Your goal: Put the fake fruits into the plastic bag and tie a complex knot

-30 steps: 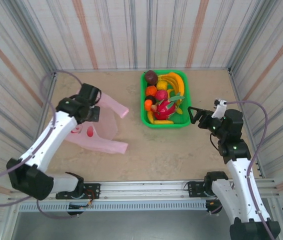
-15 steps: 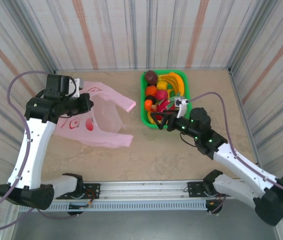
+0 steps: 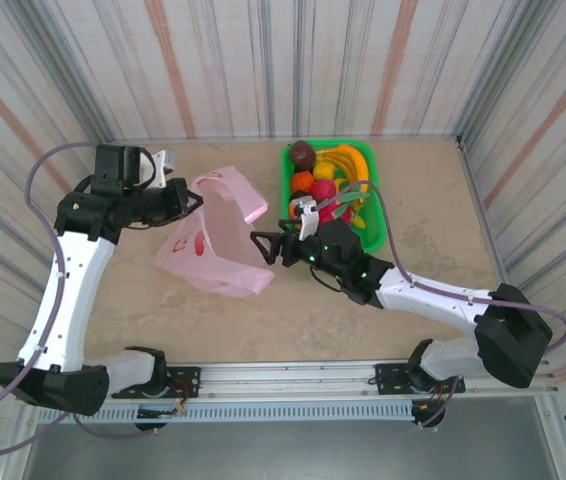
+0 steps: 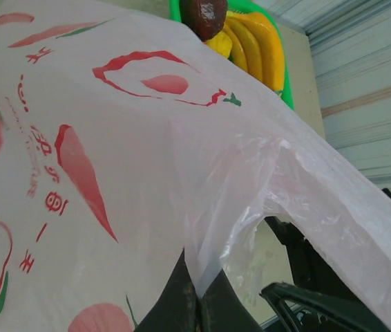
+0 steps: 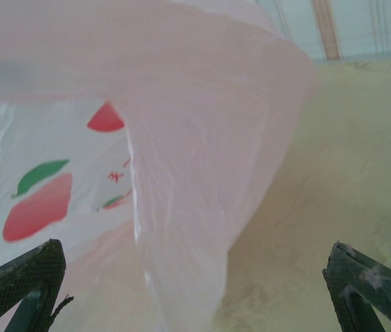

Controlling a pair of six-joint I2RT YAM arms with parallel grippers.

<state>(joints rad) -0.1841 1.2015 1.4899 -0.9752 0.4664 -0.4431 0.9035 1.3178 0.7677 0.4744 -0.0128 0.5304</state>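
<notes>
Bag lies left of the basket, which holds the fruits; from above, I've got the left gripper clamped on its upper edge and the right gripper spread wide just beside its near rim. Left wrist: shut fingertips pinch pink film. Right wrist: wide fingers flank the bag's hanging edge.

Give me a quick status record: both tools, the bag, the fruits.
left tool: shut, pinching the rim of the plastic bag and holding it up
right tool: open, at the bag's near edge, holding nothing
fake fruits: in the green basket
bag contents: no fruit visible inside
knot: not tied
</notes>
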